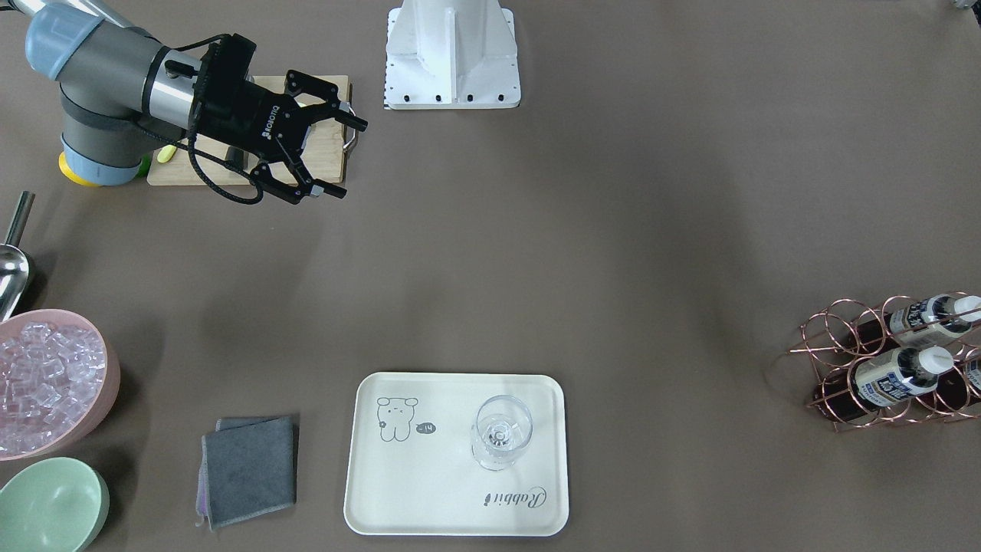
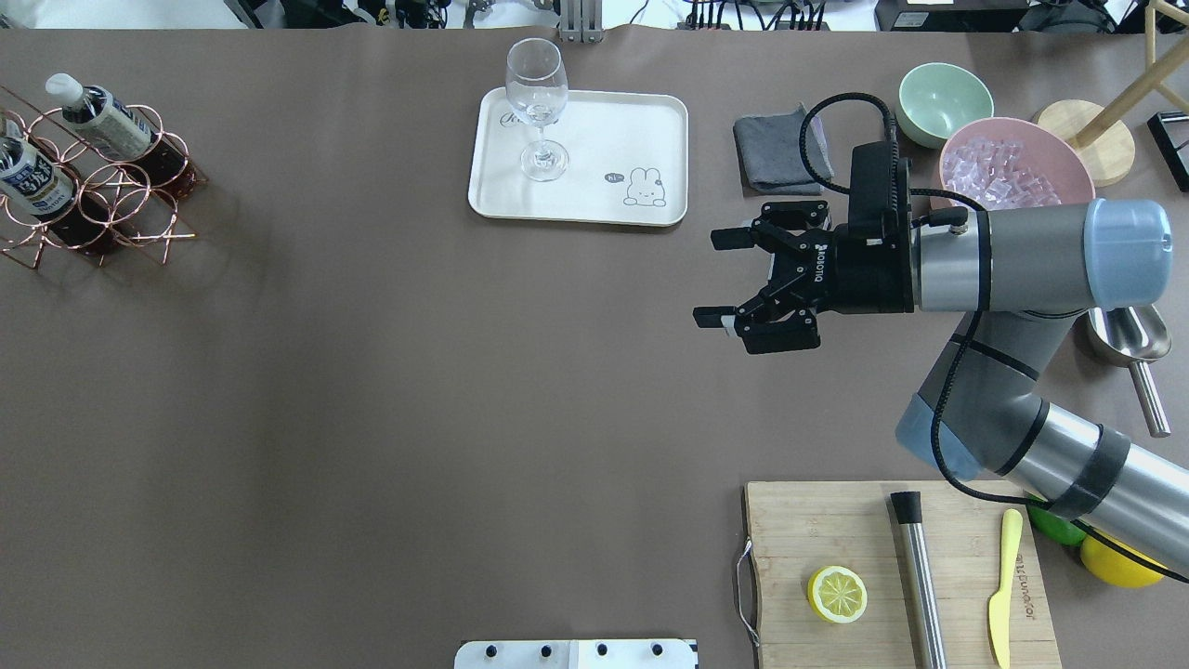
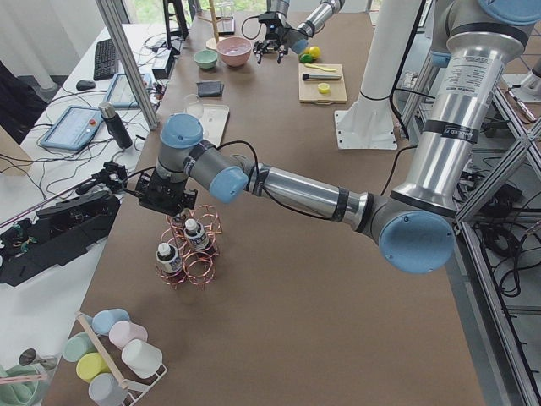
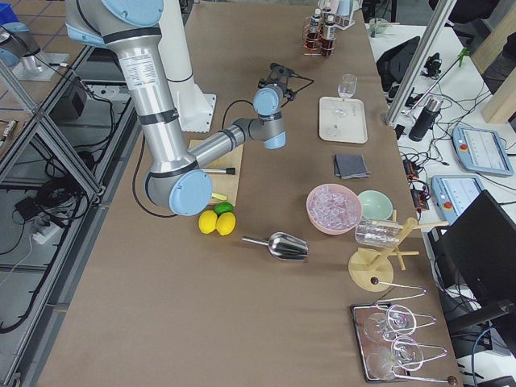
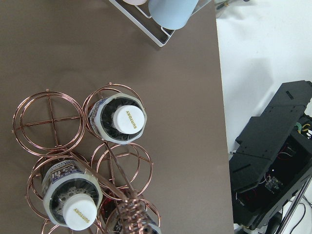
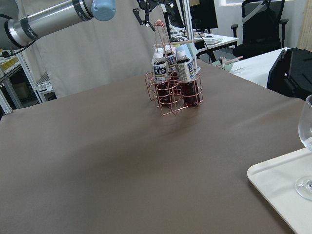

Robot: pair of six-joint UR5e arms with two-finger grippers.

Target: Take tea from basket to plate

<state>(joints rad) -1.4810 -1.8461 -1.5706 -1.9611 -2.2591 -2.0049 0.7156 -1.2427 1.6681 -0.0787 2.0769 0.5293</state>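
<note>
Three tea bottles (image 5: 128, 119) stood in the basket (image 5: 50, 119) on the brown table (image 2: 418, 372); my left gripper (image 6: 155, 9) and right gripper (image 2: 711, 279) hung with jaws spread; cluttered desks (image 4: 451, 97) alongside.

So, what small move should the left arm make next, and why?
Probably lower the left gripper onto the tea bottle nearest its camera's centre: it hangs open above the basket, and the tray holds only a glass.
</note>
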